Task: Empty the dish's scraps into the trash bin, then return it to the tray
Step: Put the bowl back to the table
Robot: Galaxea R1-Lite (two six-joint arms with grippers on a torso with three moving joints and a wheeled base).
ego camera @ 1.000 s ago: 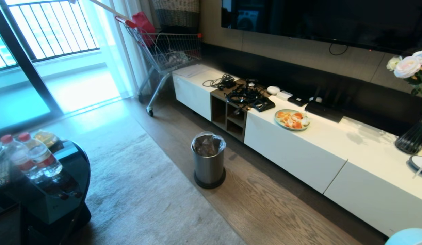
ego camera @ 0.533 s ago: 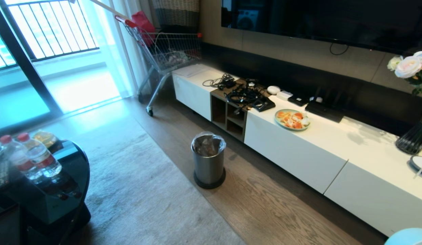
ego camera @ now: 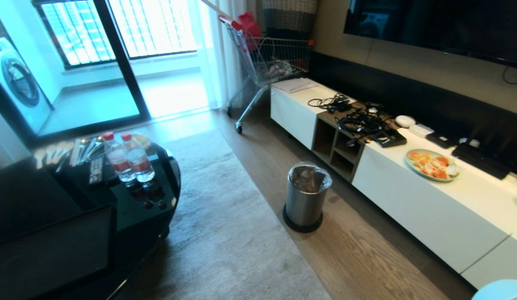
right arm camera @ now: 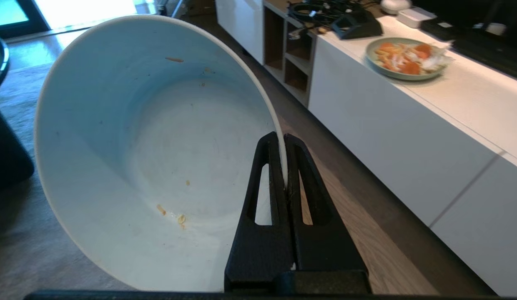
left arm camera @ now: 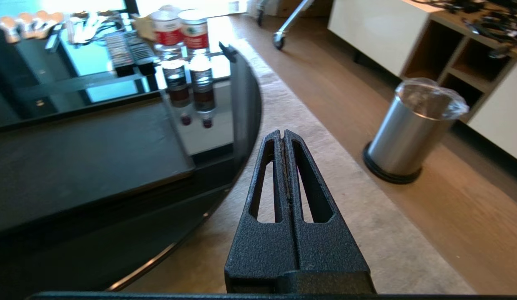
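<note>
Emptied dish [right arm camera: 158, 158] clamped by its rim in the right end effector [right arm camera: 285, 139].

Tipped on edge, only small crumbs left inside. Left end effector [left arm camera: 283, 135] pressed together on nothing, above the rug beside the round black glass surface [left arm camera: 242, 104]. Trash bin [ego camera: 306, 198] upright on the wood floor near the white cabinet [ego camera: 408, 208], with the tray [ego camera: 50, 246] on the glass surface.

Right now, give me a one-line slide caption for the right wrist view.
Right gripper clamps the rim of the emptied white dish, only crumbs left; pale-green plate on the white cabinet beyond.
</note>
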